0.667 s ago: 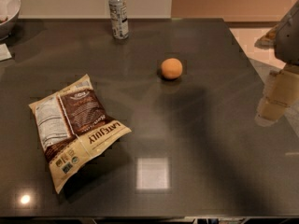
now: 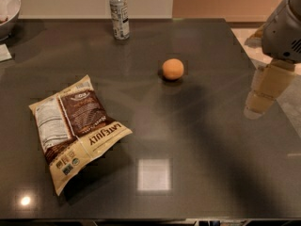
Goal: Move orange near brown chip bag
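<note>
The orange (image 2: 172, 69) sits on the dark table (image 2: 197, 140), right of centre and toward the back. The brown chip bag (image 2: 75, 128) lies flat at the front left, with cream edges, a dark brown panel and "LATE JULY" lettering. A wide stretch of table lies between the two. My gripper (image 2: 256, 108) hangs from the grey arm (image 2: 283, 29) at the right edge of the table, well to the right of the orange and a little nearer the front. It holds nothing that I can see.
A clear plastic bottle (image 2: 119, 14) stands at the back centre. A white bowl (image 2: 6, 11) sits at the back left corner, with a bit of paper (image 2: 3, 53) below it. The table's right edge runs just past my gripper.
My gripper and arm have shifted slightly left, toward the table. The orange and the bag have not moved.
</note>
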Action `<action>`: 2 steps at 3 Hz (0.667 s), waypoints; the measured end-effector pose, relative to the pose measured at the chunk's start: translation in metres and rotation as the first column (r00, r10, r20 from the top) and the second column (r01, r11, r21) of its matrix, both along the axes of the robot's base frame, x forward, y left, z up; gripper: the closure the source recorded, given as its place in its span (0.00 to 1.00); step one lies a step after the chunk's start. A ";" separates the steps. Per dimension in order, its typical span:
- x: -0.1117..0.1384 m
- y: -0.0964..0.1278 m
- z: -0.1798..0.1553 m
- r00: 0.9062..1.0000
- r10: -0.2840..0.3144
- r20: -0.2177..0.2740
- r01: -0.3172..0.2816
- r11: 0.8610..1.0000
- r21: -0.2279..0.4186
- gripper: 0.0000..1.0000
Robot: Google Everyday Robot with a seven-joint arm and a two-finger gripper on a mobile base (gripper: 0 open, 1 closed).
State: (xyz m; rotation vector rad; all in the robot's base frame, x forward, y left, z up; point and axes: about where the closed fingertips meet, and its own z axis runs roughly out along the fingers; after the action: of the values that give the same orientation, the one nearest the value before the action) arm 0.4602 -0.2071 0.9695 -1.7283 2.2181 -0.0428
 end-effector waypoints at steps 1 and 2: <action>0.037 0.020 -0.015 1.000 0.019 -0.006 -0.019 0.998 0.060 0.00; 0.078 0.047 -0.034 0.999 0.038 -0.003 -0.037 0.992 0.123 0.00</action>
State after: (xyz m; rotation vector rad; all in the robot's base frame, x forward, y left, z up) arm 0.5380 -0.1602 0.9359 -1.7045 2.1434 0.1043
